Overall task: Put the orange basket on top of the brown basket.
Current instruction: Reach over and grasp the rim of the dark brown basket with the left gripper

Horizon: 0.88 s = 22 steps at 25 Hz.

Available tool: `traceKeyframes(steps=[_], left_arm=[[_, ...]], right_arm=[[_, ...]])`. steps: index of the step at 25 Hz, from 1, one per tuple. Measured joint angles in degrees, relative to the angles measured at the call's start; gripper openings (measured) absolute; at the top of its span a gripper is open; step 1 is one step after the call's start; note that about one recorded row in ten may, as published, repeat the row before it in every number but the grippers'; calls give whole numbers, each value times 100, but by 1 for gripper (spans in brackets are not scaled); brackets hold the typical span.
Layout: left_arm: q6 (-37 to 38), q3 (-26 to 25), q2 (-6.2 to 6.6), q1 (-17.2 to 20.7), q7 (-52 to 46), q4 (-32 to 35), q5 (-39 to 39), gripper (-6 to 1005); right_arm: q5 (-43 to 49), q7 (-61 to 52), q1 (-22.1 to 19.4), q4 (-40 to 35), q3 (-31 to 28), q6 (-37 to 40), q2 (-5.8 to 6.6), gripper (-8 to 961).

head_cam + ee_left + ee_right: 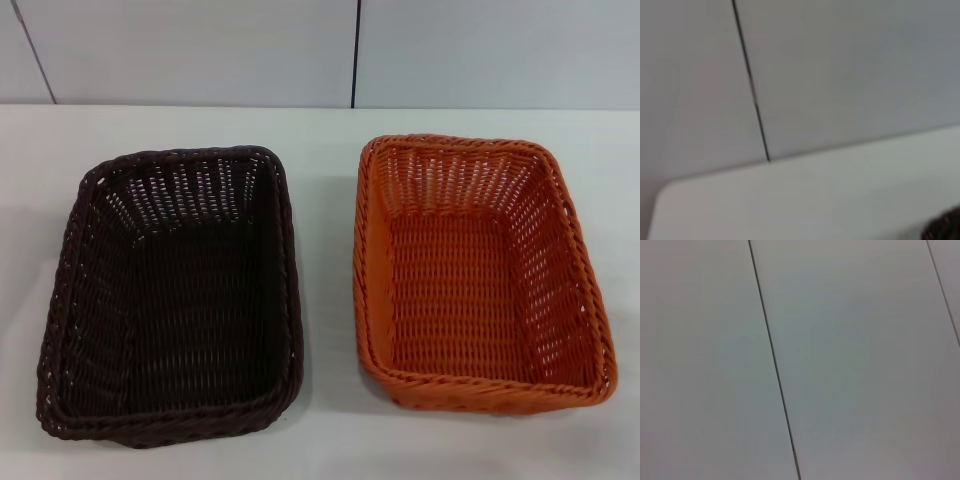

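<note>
The orange basket (478, 275) sits on the white table at the right in the head view, empty and upright. The brown basket (175, 295) sits at the left, empty and upright, a narrow gap of table between the two. A dark corner of the brown basket (944, 227) shows at the edge of the left wrist view. Neither gripper shows in any view; both arms are out of the head view.
The white table (325, 150) runs back to a grey panelled wall (200, 50) with dark seams. The left wrist view shows the table's edge (790, 200) and the wall. The right wrist view shows only wall panels (850, 360).
</note>
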State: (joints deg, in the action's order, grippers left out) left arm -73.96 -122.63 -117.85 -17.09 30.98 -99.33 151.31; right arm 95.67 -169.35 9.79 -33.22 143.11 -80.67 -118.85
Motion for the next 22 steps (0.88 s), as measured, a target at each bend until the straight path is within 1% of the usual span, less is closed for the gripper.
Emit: traceKeyframes(steps=[4,8,15,22], left_arm=[[-230,124,-14,-61,-309,80,37,711],[-167,606,-32,-3,-623,174,41,706],[-111,1096,-35,-18,-984,621,123,698],[-165,1171,-38,11,-1076,759,131,690]], right_arm=[[2,1,-16,-16,11,20,-6,747],[4,3,-21,-16,14,24,-7,747],[5,6,-22,7,14,24,-7,746],[5,8,-17,50,13,26,2,746]])
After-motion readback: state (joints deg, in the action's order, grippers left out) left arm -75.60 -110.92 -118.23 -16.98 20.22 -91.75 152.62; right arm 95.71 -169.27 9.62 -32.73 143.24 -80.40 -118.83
